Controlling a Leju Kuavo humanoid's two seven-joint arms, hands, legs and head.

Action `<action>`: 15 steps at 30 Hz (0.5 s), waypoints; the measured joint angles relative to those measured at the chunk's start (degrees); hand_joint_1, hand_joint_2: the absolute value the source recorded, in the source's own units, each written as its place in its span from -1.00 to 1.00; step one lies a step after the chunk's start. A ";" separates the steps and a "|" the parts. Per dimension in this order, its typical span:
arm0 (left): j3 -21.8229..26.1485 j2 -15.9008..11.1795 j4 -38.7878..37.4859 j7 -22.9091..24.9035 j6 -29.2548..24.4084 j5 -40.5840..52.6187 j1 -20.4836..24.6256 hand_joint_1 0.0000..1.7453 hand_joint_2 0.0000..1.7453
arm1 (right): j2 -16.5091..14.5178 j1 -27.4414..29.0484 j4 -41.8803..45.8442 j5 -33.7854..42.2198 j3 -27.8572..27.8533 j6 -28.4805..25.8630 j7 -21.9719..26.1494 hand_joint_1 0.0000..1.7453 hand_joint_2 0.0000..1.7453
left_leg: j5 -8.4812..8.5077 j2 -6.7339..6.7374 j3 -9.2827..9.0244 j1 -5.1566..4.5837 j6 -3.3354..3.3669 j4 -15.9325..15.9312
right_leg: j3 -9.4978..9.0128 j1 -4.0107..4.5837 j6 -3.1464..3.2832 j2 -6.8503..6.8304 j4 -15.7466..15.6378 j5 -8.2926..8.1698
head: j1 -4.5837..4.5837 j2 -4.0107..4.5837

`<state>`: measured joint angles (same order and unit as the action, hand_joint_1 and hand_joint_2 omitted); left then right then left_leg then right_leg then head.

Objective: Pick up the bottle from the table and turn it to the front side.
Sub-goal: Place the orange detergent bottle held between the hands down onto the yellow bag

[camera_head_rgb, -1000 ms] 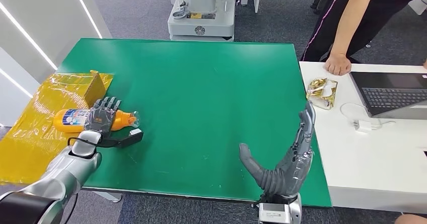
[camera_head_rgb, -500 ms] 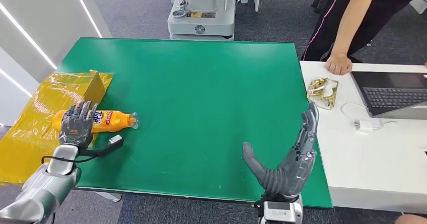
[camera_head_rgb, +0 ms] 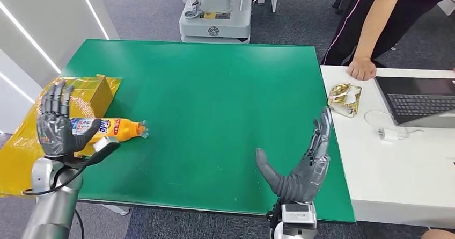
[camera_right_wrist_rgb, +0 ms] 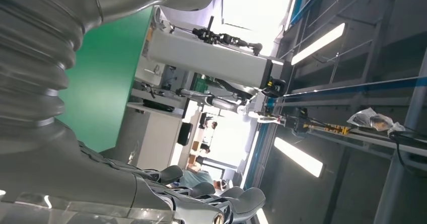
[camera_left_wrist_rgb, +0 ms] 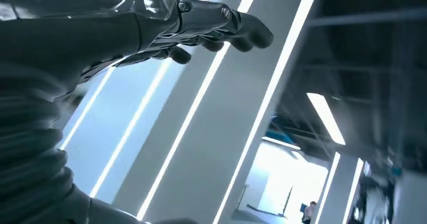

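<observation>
Orange plastic bottle [camera_head_rgb: 107,128] lies on its side at the green table's [camera_head_rgb: 214,99] left edge, cap pointing right, label up. Likely light, stiff, a bit slick; I'd wrap the mid-body. My left hand [camera_head_rgb: 55,125] is raised over its base end, fingers spread, holding nothing. My right hand [camera_head_rgb: 300,161] is open too, well apart.

- The bottle [camera_head_rgb: 110,129] is orange plastic with a blue, white and red label around its middle.
- It lies flat on its side, at the left of the frame, a little below mid-height.
- Its neck and clear cap end point right, onto the green table [camera_head_rgb: 214,104].
- Its base end points left, over the yellow sheet [camera_head_rgb: 27,142], and is partly hidden behind the raised left hand [camera_head_rgb: 53,126].
- Nothing grips it.
</observation>
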<state>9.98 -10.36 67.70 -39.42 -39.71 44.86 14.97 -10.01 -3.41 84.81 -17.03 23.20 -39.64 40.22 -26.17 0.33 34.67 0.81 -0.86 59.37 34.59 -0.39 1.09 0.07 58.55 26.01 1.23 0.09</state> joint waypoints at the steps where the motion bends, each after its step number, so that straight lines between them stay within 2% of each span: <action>1: -0.31 0.77 1.32 -0.06 0.20 -4.90 -0.21 -1.00 1.00 | 0.00 -0.11 -0.19 0.03 0.13 0.00 0.00 -1.00 1.00 | 0.00 -0.01 0.00 0.00 0.00 0.00 | 0.00 0.00 0.00 -0.01 0.00 0.00 | 0.00 0.00; 5: -3.53 2.64 3.53 0.86 2.01 -15.58 -0.19 -1.00 1.00 | 0.00 -0.54 -0.82 0.21 0.56 0.00 -0.01 -1.00 1.00 | 0.00 -0.08 0.01 0.01 0.01 0.00 | -0.01 0.00 0.00 -0.12 0.01 0.01 | -0.01 0.00; 10: -10.11 4.35 2.96 -0.37 6.90 -29.16 0.72 -1.00 1.00 | 0.00 -1.18 -1.55 1.06 1.16 0.01 -0.03 -1.00 1.00 | 0.02 -0.08 0.00 0.01 0.00 0.01 | -0.01 0.01 0.01 -0.11 0.02 0.00 | -0.01 0.00; 15: -17.34 8.26 3.87 -0.72 10.02 -41.41 1.98 -1.00 1.00 | 0.02 -1.63 -2.07 0.08 2.03 -0.01 0.02 -1.00 1.00 | 0.02 -0.15 0.04 -0.01 0.03 0.05 | -0.02 0.00 -0.01 -0.15 -0.01 -0.01 | -0.01 0.00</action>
<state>-7.36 -2.10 71.57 -40.13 -29.70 3.44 16.95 -9.99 -5.04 82.73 -16.95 25.23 -39.64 40.24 -26.15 0.18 34.71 0.81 -0.84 59.42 34.58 -0.38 1.08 -0.08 58.54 26.00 1.23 0.09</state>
